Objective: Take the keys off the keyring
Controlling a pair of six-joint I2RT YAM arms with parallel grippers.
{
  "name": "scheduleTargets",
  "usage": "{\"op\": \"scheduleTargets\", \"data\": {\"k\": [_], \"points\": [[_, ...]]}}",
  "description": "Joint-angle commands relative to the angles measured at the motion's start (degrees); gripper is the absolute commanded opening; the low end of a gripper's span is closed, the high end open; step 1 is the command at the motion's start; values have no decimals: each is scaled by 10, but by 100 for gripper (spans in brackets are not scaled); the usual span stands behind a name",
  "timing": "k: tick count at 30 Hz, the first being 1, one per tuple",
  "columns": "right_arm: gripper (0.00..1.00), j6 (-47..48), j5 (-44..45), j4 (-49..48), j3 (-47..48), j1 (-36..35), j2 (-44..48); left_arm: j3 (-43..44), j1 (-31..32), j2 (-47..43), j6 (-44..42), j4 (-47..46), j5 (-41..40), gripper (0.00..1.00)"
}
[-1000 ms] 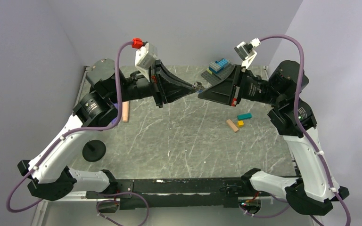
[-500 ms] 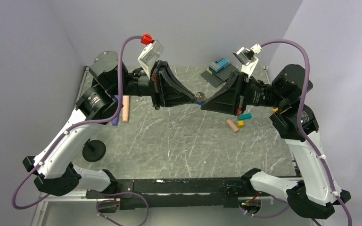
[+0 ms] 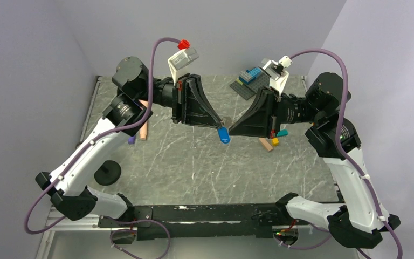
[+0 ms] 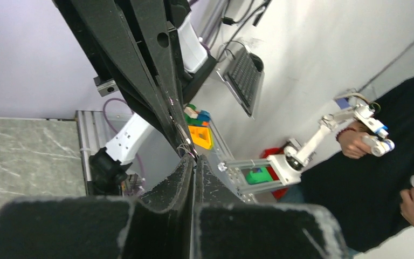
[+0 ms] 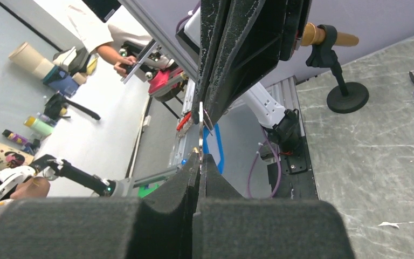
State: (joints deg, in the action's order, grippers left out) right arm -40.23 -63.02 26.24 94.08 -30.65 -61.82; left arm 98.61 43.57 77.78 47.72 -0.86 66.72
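In the top view my left gripper point(image 3: 221, 124) and right gripper point(image 3: 229, 127) meet tip to tip above the middle of the table. Both are shut on the small silvery keyring point(image 3: 227, 121) between them. The blue key point(image 3: 223, 135) hangs free just below the tips. In the right wrist view my shut fingertips point(image 5: 200, 157) pinch the edge-on ring point(image 5: 201, 116), and the blue key point(image 5: 214, 147) with its pale middle hangs beside it. In the left wrist view my shut fingertips point(image 4: 194, 161) touch the thin ring wire point(image 4: 186, 148) under the right gripper's fingers; the key is hidden there.
A grey baseplate point(image 3: 255, 86) with blue bricks stands at the back right. A teal brick point(image 3: 280, 133), a tan brick point(image 3: 265, 143) and a small yellow brick point(image 3: 275, 141) lie under the right arm. A pink stick point(image 3: 144, 129) and a black round stand point(image 3: 108, 172) are on the left.
Both grippers, still joined at the tips, have moved nearer and lower in the top view with their wrists tilted up. The blue key now hangs plainly below the tips.
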Motion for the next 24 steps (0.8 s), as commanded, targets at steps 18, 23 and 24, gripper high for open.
{"op": "scheduleTargets", "data": {"k": [18, 23, 24], "points": [[0, 36, 34, 55, 16, 1, -16, 9, -28, 24, 202, -193, 79, 82], [0, 27, 55, 53, 16, 2, -16, 34, -51, 1, 41, 15, 22, 84], [0, 24, 58, 51, 15, 1, -16, 34, -55, -5, 19, 50, 4, 84]]}}
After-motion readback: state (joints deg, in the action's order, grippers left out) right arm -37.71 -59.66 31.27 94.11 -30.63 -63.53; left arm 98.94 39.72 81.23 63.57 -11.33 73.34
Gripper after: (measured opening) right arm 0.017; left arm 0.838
